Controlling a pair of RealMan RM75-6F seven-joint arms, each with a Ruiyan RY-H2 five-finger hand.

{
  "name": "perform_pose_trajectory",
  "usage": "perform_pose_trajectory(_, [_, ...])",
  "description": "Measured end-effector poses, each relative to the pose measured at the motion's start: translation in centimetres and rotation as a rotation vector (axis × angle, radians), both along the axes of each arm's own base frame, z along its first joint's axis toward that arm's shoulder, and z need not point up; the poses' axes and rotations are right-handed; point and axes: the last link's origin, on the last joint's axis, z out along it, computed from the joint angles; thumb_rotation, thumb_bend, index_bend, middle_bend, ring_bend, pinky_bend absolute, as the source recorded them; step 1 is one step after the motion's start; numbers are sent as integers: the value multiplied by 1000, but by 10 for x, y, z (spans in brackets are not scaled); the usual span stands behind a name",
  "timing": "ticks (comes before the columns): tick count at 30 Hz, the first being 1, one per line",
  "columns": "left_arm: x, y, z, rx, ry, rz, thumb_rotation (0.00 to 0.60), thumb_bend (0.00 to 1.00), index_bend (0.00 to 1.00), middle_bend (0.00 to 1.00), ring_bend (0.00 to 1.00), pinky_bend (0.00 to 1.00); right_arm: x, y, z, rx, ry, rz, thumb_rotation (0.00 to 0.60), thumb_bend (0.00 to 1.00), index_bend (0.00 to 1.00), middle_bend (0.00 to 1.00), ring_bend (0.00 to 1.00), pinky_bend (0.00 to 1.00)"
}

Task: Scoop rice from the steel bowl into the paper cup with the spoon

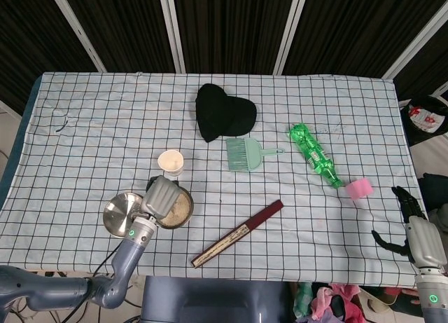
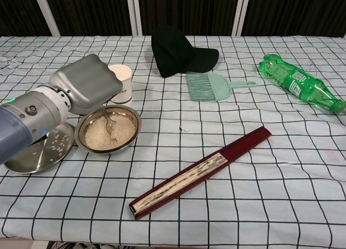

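The steel bowl (image 2: pixel 108 132) (image 1: pixel 180 209) with white rice sits at the front left of the table. My left hand (image 2: pixel 85 90) (image 1: pixel 159 196) hovers over the bowl's left rim and grips the metal spoon (image 2: pixel 108 123), whose bowl end dips into the rice. The white paper cup (image 2: pixel 121 82) (image 1: pixel 171 161) stands upright just behind the bowl. My right hand (image 1: pixel 413 223) hangs off the table's right front corner, fingers apart, holding nothing.
A steel lid or plate (image 2: pixel 42 150) with scattered rice grains lies left of the bowl. A black cap (image 2: pixel 178 50), a green dustpan brush (image 2: pixel 211 86), a green bottle (image 2: pixel 298 88), a closed dark red fan (image 2: pixel 201 170) and a pink block (image 1: pixel 359 188) lie further right.
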Motion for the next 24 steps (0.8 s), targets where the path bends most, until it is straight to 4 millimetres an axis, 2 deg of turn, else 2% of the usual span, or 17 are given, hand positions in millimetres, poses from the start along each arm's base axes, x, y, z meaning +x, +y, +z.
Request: perform_pose_trajectory(24, [-23, -1, 22, 4, -146, 72, 600, 485, 760, 1000, 1000, 1000, 0, 1, 0, 2, 8, 2, 600, 209, 0, 0, 0, 174])
